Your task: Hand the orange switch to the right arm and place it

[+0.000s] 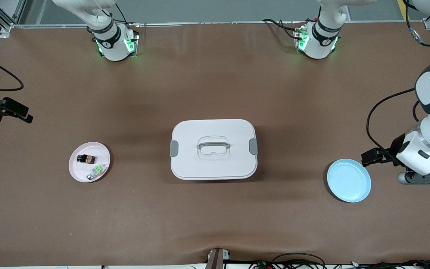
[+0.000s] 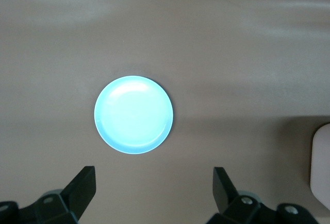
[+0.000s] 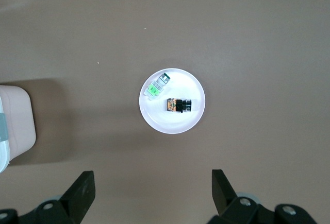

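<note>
Small black-and-orange switch (image 1: 86, 158) seen lying on round pink plate (image 1: 78, 172) toward right arm's end of bench, beside green-and-clear switch (image 1: 97, 171). Round light-blue plate (image 1: 348, 180) bare. Left end effector (image 2: 154, 187) and right end effector (image 3: 153, 187) both spread, nothing held. Placement looks done, as judged.

Robot lab: two bench-mounted arms (image 1: 110, 41)

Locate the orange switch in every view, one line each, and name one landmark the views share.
Front view: the orange switch lies on the pink plate toward the right arm's end of the table, beside the green switch.
Left wrist view: not in it; only the blue plate and a corner of the white lidded box show.
Right wrist view: on the pink plate, at the picture's middle.
Shared landmark: the white lidded box, in all three views.
</note>
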Controlling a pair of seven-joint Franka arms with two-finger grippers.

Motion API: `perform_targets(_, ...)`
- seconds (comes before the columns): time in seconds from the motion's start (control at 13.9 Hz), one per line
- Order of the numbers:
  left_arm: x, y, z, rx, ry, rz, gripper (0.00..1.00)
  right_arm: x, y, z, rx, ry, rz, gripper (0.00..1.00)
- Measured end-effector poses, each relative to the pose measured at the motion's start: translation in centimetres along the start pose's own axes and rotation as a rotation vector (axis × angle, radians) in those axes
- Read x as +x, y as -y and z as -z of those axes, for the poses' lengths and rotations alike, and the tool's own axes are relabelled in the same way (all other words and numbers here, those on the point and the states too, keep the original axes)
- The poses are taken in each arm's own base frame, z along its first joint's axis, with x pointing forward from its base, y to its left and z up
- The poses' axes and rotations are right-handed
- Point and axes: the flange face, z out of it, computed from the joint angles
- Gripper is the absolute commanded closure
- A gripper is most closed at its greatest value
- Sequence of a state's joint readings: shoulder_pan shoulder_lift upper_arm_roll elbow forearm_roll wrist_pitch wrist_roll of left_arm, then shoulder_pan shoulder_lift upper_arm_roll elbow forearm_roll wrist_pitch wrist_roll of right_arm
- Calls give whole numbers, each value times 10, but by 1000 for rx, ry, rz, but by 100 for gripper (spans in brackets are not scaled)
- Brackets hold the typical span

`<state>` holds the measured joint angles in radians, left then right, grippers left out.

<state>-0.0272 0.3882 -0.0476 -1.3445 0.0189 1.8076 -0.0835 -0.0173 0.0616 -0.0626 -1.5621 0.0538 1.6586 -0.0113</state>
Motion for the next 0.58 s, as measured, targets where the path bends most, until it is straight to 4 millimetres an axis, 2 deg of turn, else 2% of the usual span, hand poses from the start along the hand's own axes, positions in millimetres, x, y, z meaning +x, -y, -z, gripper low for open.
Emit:
perform_targets(0.29,-12,1,19,4,25,0,0,-12,1,10,2,30,1,0)
perform_targets(0.58,-34,2,45,8,34,-2,0,-17,1,16,3,30,1,0)
